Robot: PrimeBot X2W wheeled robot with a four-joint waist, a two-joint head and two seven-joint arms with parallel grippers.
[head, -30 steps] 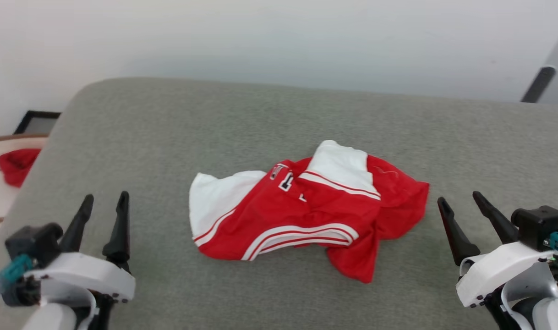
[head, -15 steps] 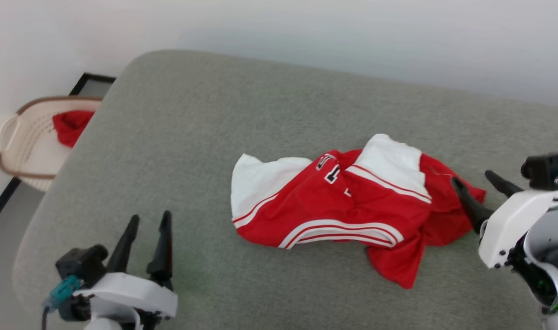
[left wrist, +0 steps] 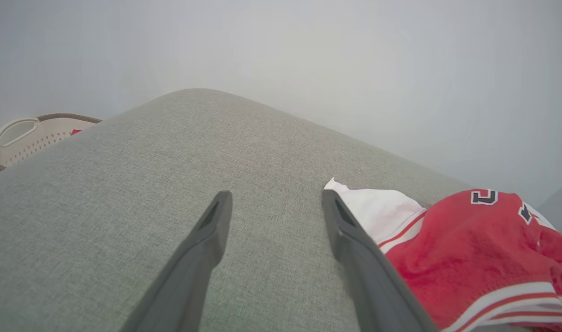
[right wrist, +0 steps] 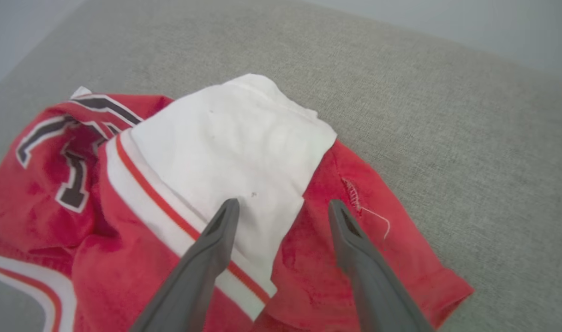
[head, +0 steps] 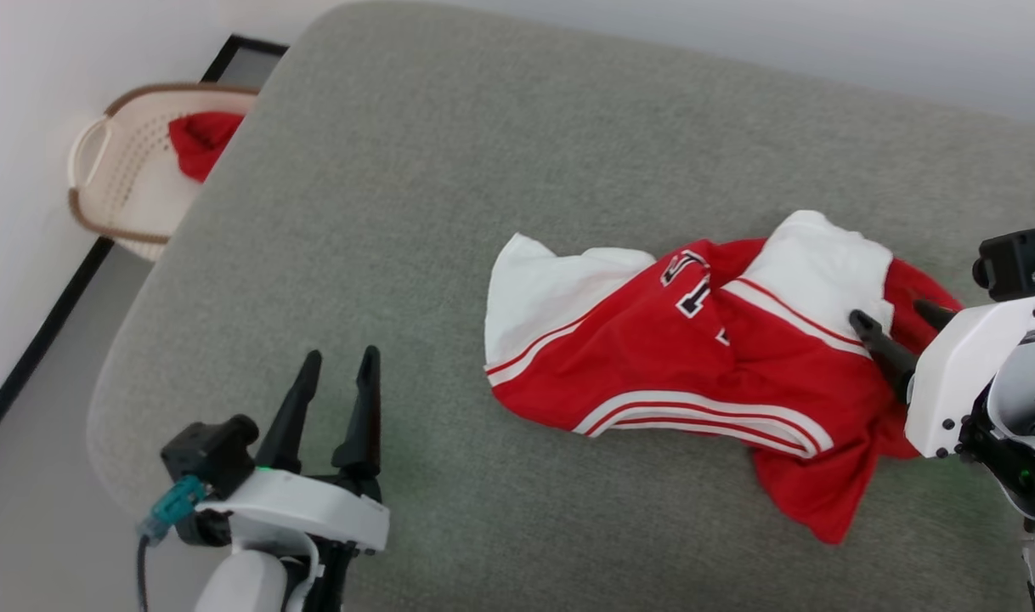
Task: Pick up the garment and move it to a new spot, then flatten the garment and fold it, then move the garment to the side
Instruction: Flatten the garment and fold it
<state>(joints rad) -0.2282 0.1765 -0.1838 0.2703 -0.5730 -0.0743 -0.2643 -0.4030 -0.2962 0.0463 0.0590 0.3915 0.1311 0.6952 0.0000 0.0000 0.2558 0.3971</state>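
Head view, garment: the garment [head: 696, 365] lies crumpled on the grey padded surface [head: 381, 212], right of centre. It has a red body, two white sleeves, striped trim and black lettering bunched near the far side.
Head view, left gripper: the left gripper [head: 342, 353] hovers at the near left with its fingers [head: 363, 408] spread and nothing between them, well apart from the cloth.
Head view, right gripper: the right gripper [head: 890, 311] is over the garment's right end, released, one tip by the far white sleeve and the other over red fabric.
Head view, basket: a pale basket [head: 131, 183] sits beyond the far left edge, with a small red cloth [head: 196, 140] inside.
Left wrist view, fingers: both are splayed over bare grey fabric, and the right one's tip lines up with a white sleeve corner — whether it touches, I cannot tell.
Left wrist view, garment: it is heaped to the right, red and white, with the basket's rim far left.
Right wrist view, fingers: they are wide apart and grasping nothing, one over the white sleeve and one over red cloth beside a loose thread [right wrist: 375, 213].
Right wrist view, garment: it lies right under the tips — whether they touch it is unclear.
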